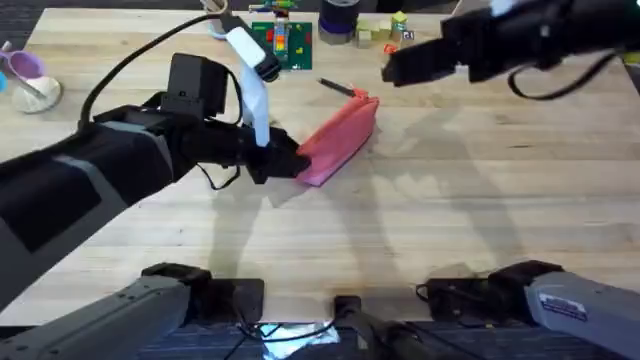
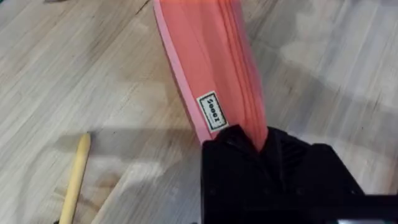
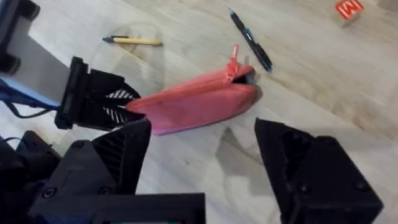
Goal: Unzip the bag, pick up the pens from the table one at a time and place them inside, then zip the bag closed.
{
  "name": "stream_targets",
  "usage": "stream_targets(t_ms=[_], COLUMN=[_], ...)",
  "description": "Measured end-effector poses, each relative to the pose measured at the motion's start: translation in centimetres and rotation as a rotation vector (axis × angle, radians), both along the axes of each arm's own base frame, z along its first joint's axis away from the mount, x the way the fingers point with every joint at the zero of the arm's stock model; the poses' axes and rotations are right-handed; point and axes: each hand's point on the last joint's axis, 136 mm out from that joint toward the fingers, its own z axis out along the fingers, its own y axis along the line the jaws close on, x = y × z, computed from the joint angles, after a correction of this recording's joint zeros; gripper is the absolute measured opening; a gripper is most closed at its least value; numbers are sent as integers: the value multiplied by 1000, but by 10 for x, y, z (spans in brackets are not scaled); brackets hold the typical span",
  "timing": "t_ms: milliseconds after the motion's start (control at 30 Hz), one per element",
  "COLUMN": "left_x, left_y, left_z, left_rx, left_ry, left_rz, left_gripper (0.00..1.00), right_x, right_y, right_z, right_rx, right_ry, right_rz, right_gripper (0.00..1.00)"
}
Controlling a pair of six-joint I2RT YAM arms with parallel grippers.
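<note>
The pink bag [image 1: 340, 140] lies slanted on the table [image 1: 450, 220], near the middle. My left gripper [image 1: 287, 160] is shut on the bag's near left end, its black fingers [image 2: 236, 155] pinching the fabric just past a small label. The bag [image 3: 193, 102] shows a dark gap at its far end beside the pink zip pull [image 3: 235, 53]. A black pen [image 1: 335, 87] lies just beyond that end. The yellow pen [image 3: 134, 41] lies on the wood by the left arm. My right gripper [image 1: 392, 70] hangs open above the far right of the table, holding nothing.
A white cup [image 1: 30, 85] with a purple thing in it stands at the far left. At the back edge are a green board with coloured blocks [image 1: 283, 40], a dark cup [image 1: 340, 15] and small wooden blocks [image 1: 385, 30]. Bare wood stretches across the near half.
</note>
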Motion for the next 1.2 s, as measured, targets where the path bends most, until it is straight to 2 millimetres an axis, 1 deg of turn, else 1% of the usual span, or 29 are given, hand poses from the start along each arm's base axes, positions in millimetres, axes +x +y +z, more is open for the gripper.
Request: stream_targets(t_ms=[200, 700, 800, 1100, 1133, 1200], left_x=[0, 0, 0, 0, 0, 0], left_y=[0, 0, 0, 0, 0, 0], left_z=[0, 0, 0, 0, 0, 0], left_rx=[0, 0, 0, 0, 0, 0], left_ry=[0, 0, 0, 0, 0, 0], left_rz=[0, 0, 0, 0, 0, 0], left_gripper=[43, 43, 43, 43, 43, 43], right_x=[17, 21, 25, 42, 47, 52], right_y=[15, 16, 18, 23, 24, 26], right_z=[5, 1, -11, -56, -67, -73], right_rx=[-7, -11, -19, -48, -53, -54], right_ry=[-42, -39, -8, 103, 125, 127], right_rz=[50, 57, 57, 58, 58, 59], right_gripper=[995, 995, 995, 996, 996, 996])
